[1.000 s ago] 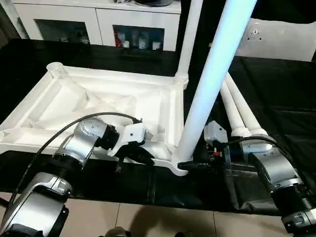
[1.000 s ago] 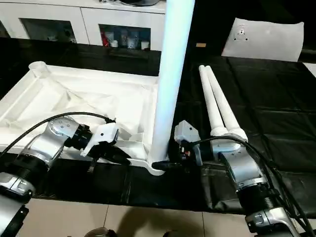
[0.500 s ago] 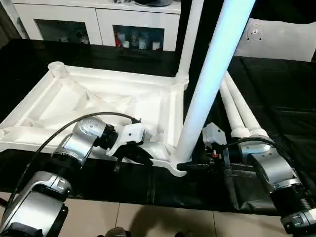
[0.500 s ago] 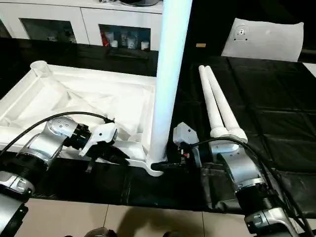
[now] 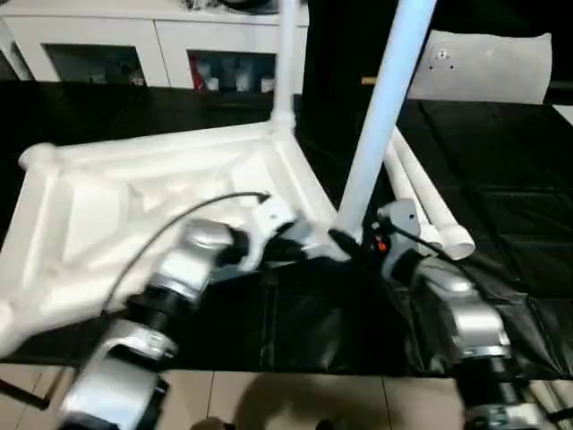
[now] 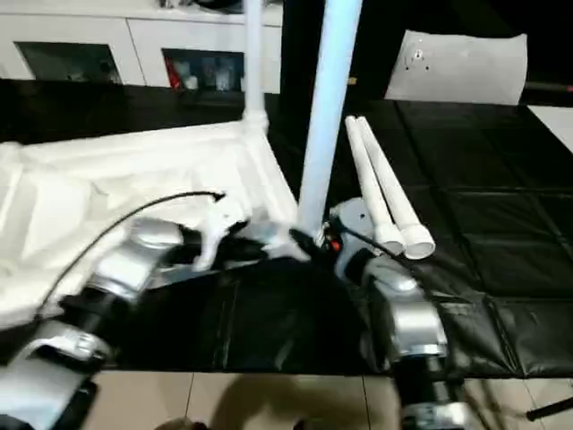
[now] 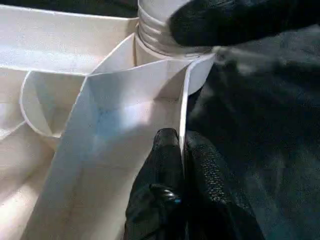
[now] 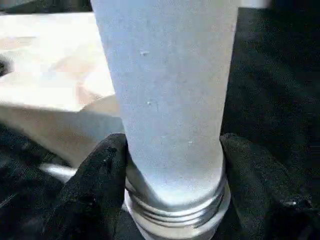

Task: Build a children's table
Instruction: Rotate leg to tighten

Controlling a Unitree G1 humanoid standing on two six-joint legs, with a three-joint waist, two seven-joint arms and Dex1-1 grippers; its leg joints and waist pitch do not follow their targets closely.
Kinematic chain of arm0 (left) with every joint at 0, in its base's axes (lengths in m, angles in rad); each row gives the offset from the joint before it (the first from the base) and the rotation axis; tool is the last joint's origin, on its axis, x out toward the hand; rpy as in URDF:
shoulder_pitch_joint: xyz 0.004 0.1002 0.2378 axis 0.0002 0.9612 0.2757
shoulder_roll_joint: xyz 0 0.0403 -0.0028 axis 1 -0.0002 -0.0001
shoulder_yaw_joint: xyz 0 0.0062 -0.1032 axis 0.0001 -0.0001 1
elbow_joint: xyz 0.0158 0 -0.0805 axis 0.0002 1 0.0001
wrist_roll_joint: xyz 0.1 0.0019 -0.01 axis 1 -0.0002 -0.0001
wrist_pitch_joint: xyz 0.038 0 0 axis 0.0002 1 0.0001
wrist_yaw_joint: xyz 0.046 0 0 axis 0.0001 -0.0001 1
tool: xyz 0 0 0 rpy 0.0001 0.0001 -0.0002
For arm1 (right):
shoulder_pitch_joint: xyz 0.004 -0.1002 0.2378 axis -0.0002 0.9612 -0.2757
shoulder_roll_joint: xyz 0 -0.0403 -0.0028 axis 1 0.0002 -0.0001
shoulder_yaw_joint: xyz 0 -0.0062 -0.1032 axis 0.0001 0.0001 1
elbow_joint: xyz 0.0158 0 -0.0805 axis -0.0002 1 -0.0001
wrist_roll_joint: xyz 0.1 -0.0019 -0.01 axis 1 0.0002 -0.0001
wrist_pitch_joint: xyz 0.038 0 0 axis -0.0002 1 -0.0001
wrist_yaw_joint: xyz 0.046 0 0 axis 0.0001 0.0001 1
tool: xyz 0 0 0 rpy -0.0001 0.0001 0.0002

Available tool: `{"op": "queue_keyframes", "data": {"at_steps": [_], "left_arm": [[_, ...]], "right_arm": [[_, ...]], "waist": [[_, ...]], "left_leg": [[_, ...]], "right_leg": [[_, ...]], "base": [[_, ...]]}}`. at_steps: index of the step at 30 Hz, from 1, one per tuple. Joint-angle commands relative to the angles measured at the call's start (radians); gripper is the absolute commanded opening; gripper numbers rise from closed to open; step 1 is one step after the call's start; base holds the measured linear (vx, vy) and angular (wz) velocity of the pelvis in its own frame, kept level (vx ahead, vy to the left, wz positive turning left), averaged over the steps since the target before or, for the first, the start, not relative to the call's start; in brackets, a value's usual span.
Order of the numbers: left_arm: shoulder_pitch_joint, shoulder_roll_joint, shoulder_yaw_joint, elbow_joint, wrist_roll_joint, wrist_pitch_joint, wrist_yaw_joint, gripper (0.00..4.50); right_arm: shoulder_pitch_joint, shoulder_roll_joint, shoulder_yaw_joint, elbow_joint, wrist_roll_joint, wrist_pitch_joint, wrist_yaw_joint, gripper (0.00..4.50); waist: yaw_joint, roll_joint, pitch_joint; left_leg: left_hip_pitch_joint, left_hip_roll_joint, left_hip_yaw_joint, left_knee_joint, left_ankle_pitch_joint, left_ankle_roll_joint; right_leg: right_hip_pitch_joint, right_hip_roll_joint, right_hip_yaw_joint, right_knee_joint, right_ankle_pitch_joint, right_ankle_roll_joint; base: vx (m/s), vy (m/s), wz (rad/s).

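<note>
At the worktop's front edge the tabletop (image 5: 134,206) has swung round, corner socket now nearer centre. Right gripper (image 8: 172,165) stays clamped round the upright leg (image 5: 380,116) base; left gripper (image 7: 175,170) pinches the rim wall. Leg seated; two spare legs (image 6: 380,193) wait.

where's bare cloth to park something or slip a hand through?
Free: black cloth right of the two loose legs, below the flat white board; also the near strip between the forearms. Crowded: the near corner socket, where the left claw pinches the tabletop wall and the right claw grips the upright leg.
</note>
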Motion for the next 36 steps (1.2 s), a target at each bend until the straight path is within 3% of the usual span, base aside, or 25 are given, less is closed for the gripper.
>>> {"op": "queue_keyframes", "data": {"at_steps": [1, 2, 3, 5, 8, 13, 18, 20, 21, 22, 25, 26, 30, 33, 34, 36], "left_arm": [[-0.008, -0.085, 0.037, -0.034, -0.047, -0.027, 0.119, 0.00], [-0.007, -0.089, 0.026, -0.036, -0.039, -0.039, 0.116, 0.00], [-0.008, -0.081, 0.009, -0.027, -0.026, -0.070, 0.099, 0.00], [-0.009, -0.067, -0.011, -0.027, -0.009, -0.086, 0.094, 0.00], [-0.013, -0.050, -0.020, -0.026, 0.000, -0.107, 0.077, 0.00], [-0.017, -0.027, -0.027, -0.006, 0.008, -0.176, 0.041, 0.00], [-0.031, -0.037, 0.002, 0.039, 0.004, -0.240, 0.078, 0.00], [-0.035, -0.043, 0.018, 0.045, -0.013, -0.247, 0.078, 0.55], [-0.040, -0.055, 0.052, 0.046, -0.055, -0.238, 0.068, 0.55], [-0.040, -0.055, 0.052, 0.046, -0.055, -0.238, 0.068, 0.55], [-0.043, -0.064, 0.088, 0.033, -0.093, -0.256, 0.077, 0.91], [-0.047, -0.060, 0.114, 0.018, -0.114, -0.264, 0.091, 1.02], [-0.053, -0.029, 0.137, 0.011, -0.117, -0.236, 0.112, 1.02], [-0.073, 0.120, 0.183, 0.025, -0.026, -0.159, 0.229, 1.02], [-0.073, 0.120, 0.183, 0.025, -0.026, -0.159, 0.229, 1.02], [-0.076, 0.188, 0.210, 0.021, 0.005, -0.123, 0.279, 0.73]], "right_arm": [[0.017, 0.098, 0.121, -0.013, 0.027, 0.026, 0.046, 2.59], [0.016, 0.118, 0.101, -0.013, 0.047, 0.030, 0.027, 3.15], [0.013, 0.130, 0.082, -0.011, 0.056, 0.024, 0.004, 3.29], [0.011, 0.140, 0.059, -0.014, 0.058, 0.021, -0.037, 3.36], [0.016, 0.130, 0.044, -0.021, 0.033, -0.007, -0.072, 3.75], [0.048, 0.100, -0.001, -0.063, 0.038, -0.043, -0.077, 4.20], [0.087, 0.089, -0.064, -0.129, 0.089, -0.075, -0.076, 4.42], [0.112, 0.082, -0.076, -0.171, 0.104, -0.077, -0.072, 4.50], [0.157, 0.077, -0.098, -0.249, 0.123, -0.049, -0.086, 4.50], [0.157, 0.077, -0.098, -0.249, 0.123, -0.049, -0.086, 4.50], [0.208, 0.059, -0.093, -0.316, 0.113, -0.024, -0.091, 4.50], [0.249, 0.036, -0.069, -0.361, 0.102, 0.004, -0.074, 4.50], [0.288, 0.000, -0.021, -0.403, 0.085, 0.032, -0.040, 4.50], [0.313, -0.047, 0.072, -0.451, 0.067, 0.095, 0.007, 4.50], [0.313, -0.047, 0.072, -0.451, 0.067, 0.095, 0.007, 4.50], [0.304, -0.055, 0.101, -0.454, 0.056, 0.127, 0.007, 4.50]], "waist": [[0.003, -0.018, -0.062], [0.004, -0.017, -0.063], [0.003, -0.017, -0.064], [0.002, -0.010, -0.065], [0.002, -0.008, -0.067], [0.004, -0.011, -0.070], [0.011, -0.013, -0.069], [0.013, -0.015, -0.068], [0.013, -0.014, -0.068], [0.020, -0.012, -0.070], [0.023, -0.017, -0.069], [0.023, -0.016, -0.068], [0.017, -0.018, -0.066], [0.002, -0.010, -0.064], [0.000, -0.005, -0.065], [-0.008, -0.009, -0.065]], "left_leg": [[0.004, 0.035, -0.010, -0.063, -0.122, 0.058], [0.005, 0.035, -0.010, -0.064, -0.125, 0.058], [0.003, 0.035, -0.010, -0.064, -0.130, 0.059], [0.004, 0.037, -0.013, -0.066, -0.137, 0.058], [0.005, 0.039, -0.012, -0.066, -0.131, 0.050], [0.003, 0.037, -0.010, -0.063, -0.109, 0.065], [0.004, 0.037, -0.009, -0.063, -0.111, 0.075], [0.003, 0.036, -0.008, -0.063, -0.118, 0.075], [0.003, 0.036, -0.009, -0.063, -0.117, 0.073], [0.008, 0.039, -0.007, -0.062, -0.116, 0.074], [0.005, 0.041, -0.010, -0.066, -0.122, 0.068], [0.005, 0.040, -0.010, -0.066, -0.133, 0.067], [0.000, 0.033, -0.010, -0.063, -0.147, 0.063], [-0.004, 0.033, -0.017, -0.068, -0.169, 0.048], [-0.002, 0.034, -0.018, -0.067, -0.174, 0.042], [0.007, 0.034, -0.015, -0.065, -0.185, 0.029]], "right_leg": [[0.053, -0.078, 0.045, -0.085, -0.230, -0.188], [0.053, -0.079, 0.045, -0.085, -0.238, -0.183], [0.053, -0.079, 0.046, -0.087, -0.249, -0.174], [0.050, -0.080, 0.046, -0.088, -0.260, -0.164], [0.049, -0.078, 0.047, -0.084, -0.211, -0.175], [0.054, -0.078, 0.048, -0.077, -0.137, -0.190], [0.054, -0.078, 0.047, -0.078, -0.143, -0.184], [0.055, -0.079, 0.047, -0.081, -0.165, -0.172], [0.054, -0.079, 0.047, -0.081, -0.174, -0.173], [0.052, -0.080, 0.048, -0.082, -0.168, -0.175], [0.053, -0.078, 0.046, -0.077, -0.135, -0.187], [0.053, -0.078, 0.046, -0.079, -0.147, -0.183], [0.056, -0.076, 0.045, -0.085, -0.199, -0.155], [0.057, -0.070, 0.043, -0.085, -0.233, -0.129], [0.055, -0.070, 0.042, -0.085, -0.241, -0.126], [0.046, -0.068, 0.045, -0.089, -0.251, -0.138]], "base": [[0.000, 0.000, 0.00], [0.000, 0.000, 0.00], [0.000, 0.000, 0.00], [0.000, 0.000, 0.00], [0.000, 0.000, 0.00], [0.000, 0.000, 0.00], [0.000, 0.000, 0.00], [0.000, 0.000, 0.00], [0.000, 0.000, 0.00], [0.000, 0.000, 0.00], [0.000, 0.000, 0.00], [0.000, 0.000, 0.00], [0.000, 0.000, 0.00], [0.000, 0.000, 0.00], [0.000, 0.000, 0.00], [0.000, 0.000, 0.00]]}}
